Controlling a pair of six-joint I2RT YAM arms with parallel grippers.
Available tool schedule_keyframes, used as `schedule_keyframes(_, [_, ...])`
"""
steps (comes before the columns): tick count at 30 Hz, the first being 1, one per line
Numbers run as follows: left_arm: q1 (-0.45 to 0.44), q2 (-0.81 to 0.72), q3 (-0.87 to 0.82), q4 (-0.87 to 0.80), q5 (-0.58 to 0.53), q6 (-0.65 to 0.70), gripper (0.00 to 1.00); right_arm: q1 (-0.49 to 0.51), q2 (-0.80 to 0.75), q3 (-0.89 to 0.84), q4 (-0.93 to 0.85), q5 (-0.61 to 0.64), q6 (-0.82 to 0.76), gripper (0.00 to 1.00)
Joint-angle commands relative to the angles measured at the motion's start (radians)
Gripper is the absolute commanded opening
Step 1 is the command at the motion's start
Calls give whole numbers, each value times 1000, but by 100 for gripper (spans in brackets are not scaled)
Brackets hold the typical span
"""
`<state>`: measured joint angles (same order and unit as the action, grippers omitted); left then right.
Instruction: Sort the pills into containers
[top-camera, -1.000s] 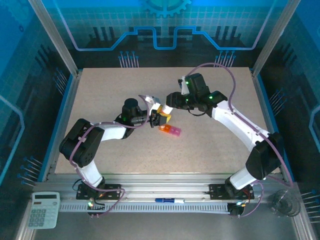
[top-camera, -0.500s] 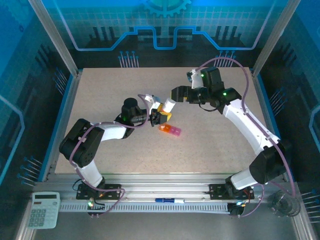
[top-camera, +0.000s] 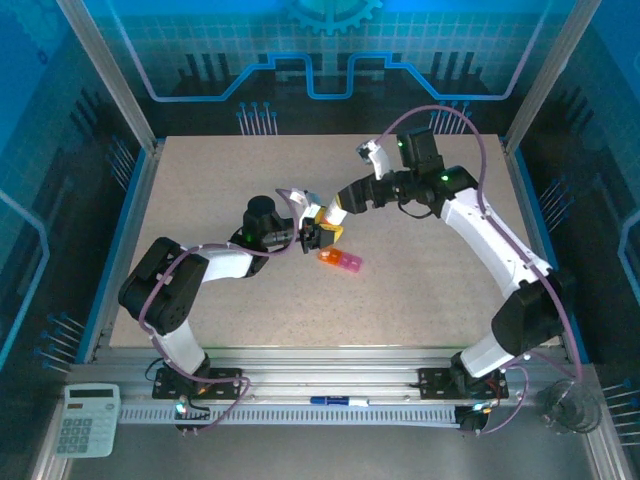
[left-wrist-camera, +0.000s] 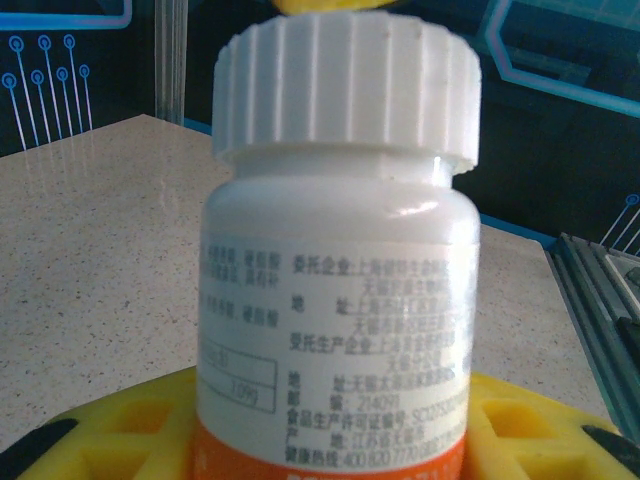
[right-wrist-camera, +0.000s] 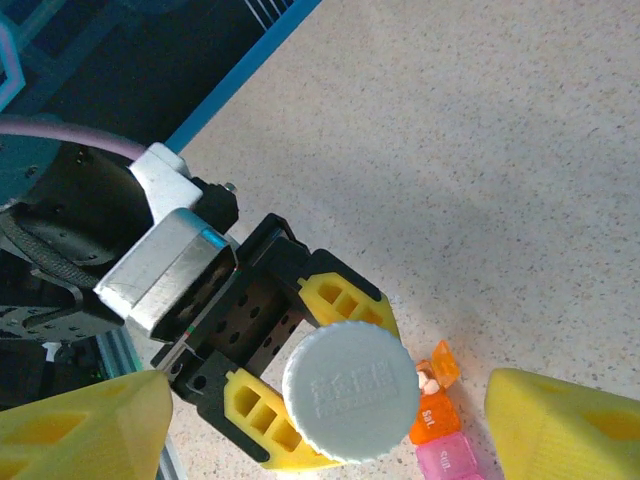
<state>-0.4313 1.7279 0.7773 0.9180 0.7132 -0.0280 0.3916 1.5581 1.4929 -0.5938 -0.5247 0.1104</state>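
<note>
Regrip: my right claw (top-camera: 342, 205), released and returned, straddles, jaws wide, the cap (right-wrist-camera: 350, 390) of the white bottle (left-wrist-camera: 335, 330) my left claw (top-camera: 318, 233) clamps. Unscrewing likely continues; pill organizer (top-camera: 340, 260) lies mid-table, just beside.

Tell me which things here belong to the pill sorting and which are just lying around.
Job: pill organizer strip, orange and pink; white pill bottle, capped, in the left claw.
Lying about: calculator, pen, clear cup.
</note>
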Motion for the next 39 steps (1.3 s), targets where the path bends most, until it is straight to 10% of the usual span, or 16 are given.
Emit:
schedule_keyframes(1, [-1, -18, 33, 12, 30, 4, 0, -7, 30, 38, -29, -47, -30, 82])
schedule_keyframes(28, [0, -19, 37, 9, 31, 7, 0, 16, 97, 26, -45, -62, -10, 46])
schedule_keyframes(39, [-1, -15, 38, 12, 24, 6, 0, 114, 40, -117, 45, 280, 404, 37])
